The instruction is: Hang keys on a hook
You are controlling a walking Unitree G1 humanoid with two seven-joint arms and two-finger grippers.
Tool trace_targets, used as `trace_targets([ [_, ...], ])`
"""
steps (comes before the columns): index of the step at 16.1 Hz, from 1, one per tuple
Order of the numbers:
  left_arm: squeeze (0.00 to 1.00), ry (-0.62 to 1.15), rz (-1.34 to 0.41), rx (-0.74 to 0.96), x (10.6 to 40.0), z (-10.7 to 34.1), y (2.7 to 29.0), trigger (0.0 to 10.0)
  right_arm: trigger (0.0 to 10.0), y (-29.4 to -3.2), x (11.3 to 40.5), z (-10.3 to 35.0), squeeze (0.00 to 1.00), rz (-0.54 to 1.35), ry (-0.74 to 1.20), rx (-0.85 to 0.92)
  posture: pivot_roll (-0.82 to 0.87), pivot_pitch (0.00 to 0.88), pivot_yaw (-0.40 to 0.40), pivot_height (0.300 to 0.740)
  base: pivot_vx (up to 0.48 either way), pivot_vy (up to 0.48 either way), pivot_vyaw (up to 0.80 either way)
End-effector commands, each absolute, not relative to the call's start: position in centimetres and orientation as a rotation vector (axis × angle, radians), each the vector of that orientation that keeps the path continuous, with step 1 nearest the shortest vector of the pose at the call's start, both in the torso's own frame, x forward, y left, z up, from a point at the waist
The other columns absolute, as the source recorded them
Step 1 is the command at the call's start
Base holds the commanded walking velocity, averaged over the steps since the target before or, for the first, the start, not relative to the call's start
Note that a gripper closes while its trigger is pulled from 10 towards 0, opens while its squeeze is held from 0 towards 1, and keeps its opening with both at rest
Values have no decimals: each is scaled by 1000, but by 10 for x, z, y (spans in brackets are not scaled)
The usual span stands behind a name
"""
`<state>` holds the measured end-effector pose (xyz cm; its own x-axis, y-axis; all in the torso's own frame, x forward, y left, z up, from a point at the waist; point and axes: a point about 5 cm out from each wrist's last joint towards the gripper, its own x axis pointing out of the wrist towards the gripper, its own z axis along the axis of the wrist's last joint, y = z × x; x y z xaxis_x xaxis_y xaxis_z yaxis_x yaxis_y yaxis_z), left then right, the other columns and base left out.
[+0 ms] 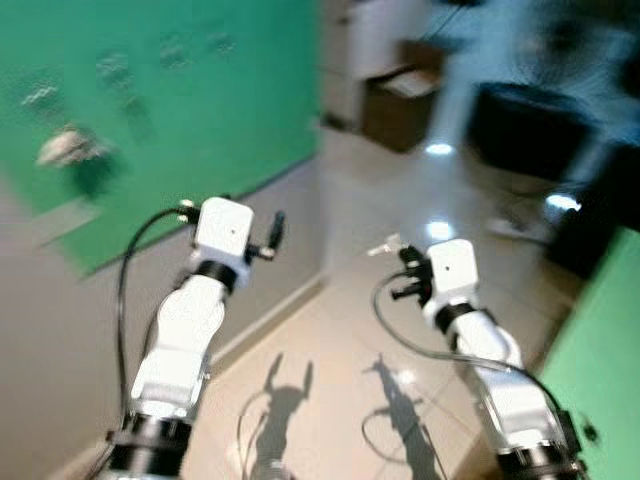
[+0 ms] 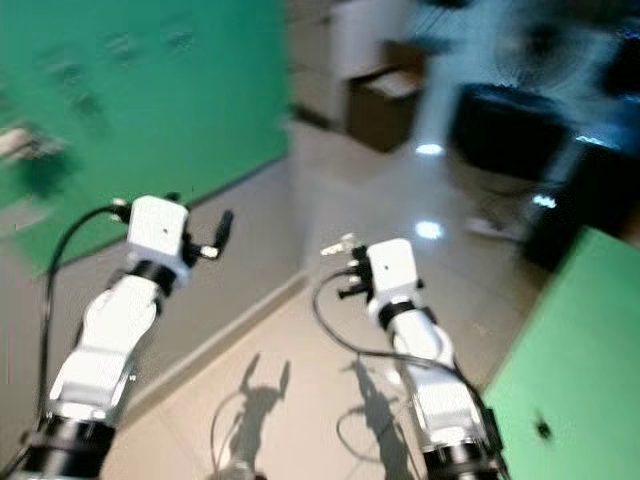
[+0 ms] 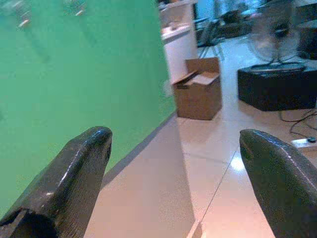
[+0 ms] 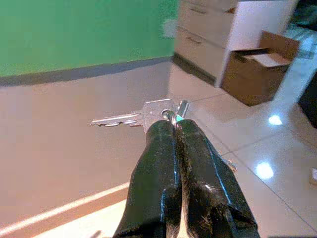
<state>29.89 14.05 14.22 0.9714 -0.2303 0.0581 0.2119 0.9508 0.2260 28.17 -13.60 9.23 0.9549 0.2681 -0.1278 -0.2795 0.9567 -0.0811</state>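
My right gripper (image 4: 174, 124) is shut on a set of silver keys (image 4: 133, 117), one key sticking out sideways from the fingertips; the keys (image 1: 385, 244) also glint at the end of the right arm, held over the floor. My left gripper (image 3: 173, 144) is open with nothing between its fingers, raised near the green wall (image 1: 150, 110). Blurred hooks (image 1: 175, 50) stand in a row high on that wall, and a pale thing (image 1: 68, 148) hangs at the left. Both grippers are well short of the hooks.
A grey band and skirting run along the wall's foot (image 1: 270, 300). A cardboard box (image 1: 400, 100) and white drawers (image 4: 213, 29) stand ahead. A black block (image 1: 525, 125), a fan (image 3: 272, 34) and floor cables (image 3: 302, 119) lie at the right, with a green panel (image 1: 600, 350) close by.
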Motion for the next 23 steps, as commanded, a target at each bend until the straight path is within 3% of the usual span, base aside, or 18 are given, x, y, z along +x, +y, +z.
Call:
trace_targets([
  [1,0,-82,-213,230,300,142,144,10000,10000,-136,284,96,0,276,98,-100,-54,0,14,740,0,0,800],
  [13,0,-60,-168,229,300,135,150,10000,10000,-135,294,100,0,335,80,-125,-35,0,-13,740,337,0,800],
  [17,0,-71,-167,221,297,135,152,10000,10000,-132,291,99,0,373,76,-122,-38,0,-11,740,0,0,800],
  [23,0,-70,-174,233,299,135,148,10000,10000,-136,290,98,0,371,77,-128,-57,0,0,740,0,-462,800],
])
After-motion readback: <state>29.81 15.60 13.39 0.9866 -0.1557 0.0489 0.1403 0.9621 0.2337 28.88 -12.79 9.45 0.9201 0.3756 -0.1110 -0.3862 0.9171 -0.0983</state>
